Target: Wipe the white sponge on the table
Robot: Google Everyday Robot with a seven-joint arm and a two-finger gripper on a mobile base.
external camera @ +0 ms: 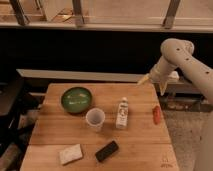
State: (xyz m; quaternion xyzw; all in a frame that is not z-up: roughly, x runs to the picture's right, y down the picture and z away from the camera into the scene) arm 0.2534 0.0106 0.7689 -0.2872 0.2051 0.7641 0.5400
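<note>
Seen from my remote console: gripper point(153, 85) hangs in air over far right corner of table point(140, 136), fingers spread apart, nothing between them, touching nothing. White sponge point(70, 153) lies flat near table's front left edge, well apart from gripper. Black bar point(107, 150) sits near sponge's right. I note cup point(95, 119) mid-table, white bottle point(122, 113) just right of it, green bowl point(76, 99) behind, red item point(157, 114) near right edge.
</note>
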